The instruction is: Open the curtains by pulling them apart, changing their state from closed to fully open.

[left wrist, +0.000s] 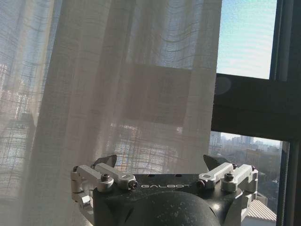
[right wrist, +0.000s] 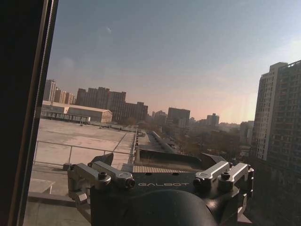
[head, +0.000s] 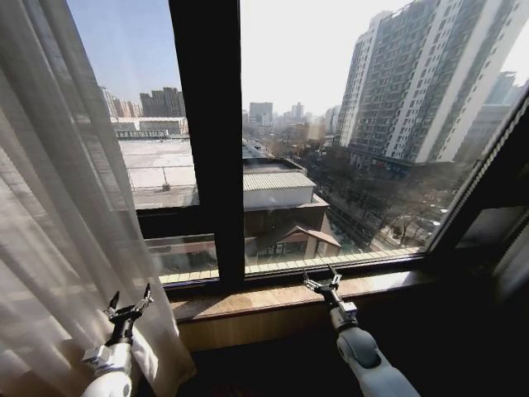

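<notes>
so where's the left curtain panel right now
In the head view the sheer left curtain panel hangs bunched at the far left of the window, left of the black window frame bar, with the open left gripper in front of its lower edge.

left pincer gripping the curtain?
No. In the head view the left pincer is open in front of the curtain, with no fabric between its fingers.

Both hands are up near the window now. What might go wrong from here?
1. The left hand is open right in front of the sheer left curtain; its fingers might snag the loose pleats.
2. The right hand, also open, hovers over the wooden sill close to the glass, so reaching forward risks a knock.
</notes>
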Controlling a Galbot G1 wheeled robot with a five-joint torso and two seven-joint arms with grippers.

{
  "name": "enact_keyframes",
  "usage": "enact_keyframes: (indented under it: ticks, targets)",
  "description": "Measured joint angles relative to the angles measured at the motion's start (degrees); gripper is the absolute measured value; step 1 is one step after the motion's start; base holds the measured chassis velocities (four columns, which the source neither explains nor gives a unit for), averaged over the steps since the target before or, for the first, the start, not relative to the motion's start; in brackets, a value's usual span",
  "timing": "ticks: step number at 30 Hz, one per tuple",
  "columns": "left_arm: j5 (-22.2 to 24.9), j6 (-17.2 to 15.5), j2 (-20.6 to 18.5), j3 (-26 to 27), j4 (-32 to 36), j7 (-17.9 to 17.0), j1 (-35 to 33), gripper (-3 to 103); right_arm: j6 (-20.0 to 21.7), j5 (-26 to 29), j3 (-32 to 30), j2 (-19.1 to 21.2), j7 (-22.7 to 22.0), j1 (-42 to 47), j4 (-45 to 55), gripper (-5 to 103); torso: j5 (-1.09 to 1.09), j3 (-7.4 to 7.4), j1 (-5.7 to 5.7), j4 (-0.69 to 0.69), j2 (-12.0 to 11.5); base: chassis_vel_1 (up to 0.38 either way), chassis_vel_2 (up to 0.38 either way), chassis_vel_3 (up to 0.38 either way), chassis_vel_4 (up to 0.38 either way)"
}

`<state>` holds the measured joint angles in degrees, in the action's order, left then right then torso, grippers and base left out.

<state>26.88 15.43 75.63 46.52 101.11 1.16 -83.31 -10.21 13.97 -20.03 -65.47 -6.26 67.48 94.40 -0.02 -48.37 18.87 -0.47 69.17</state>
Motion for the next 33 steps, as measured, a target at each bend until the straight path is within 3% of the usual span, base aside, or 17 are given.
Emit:
enact_keyframes:
  ticks: [33]
  targets:
    - [0.00,0.00,0.00,0.00,0.00,0.00,0.00,100,0.00,0.00,0.00,0.00,0.00,0.00,0.00,100,0.01,0.00,0.00,0.00,-0.01,0.000,0.000,0.000,0.000]
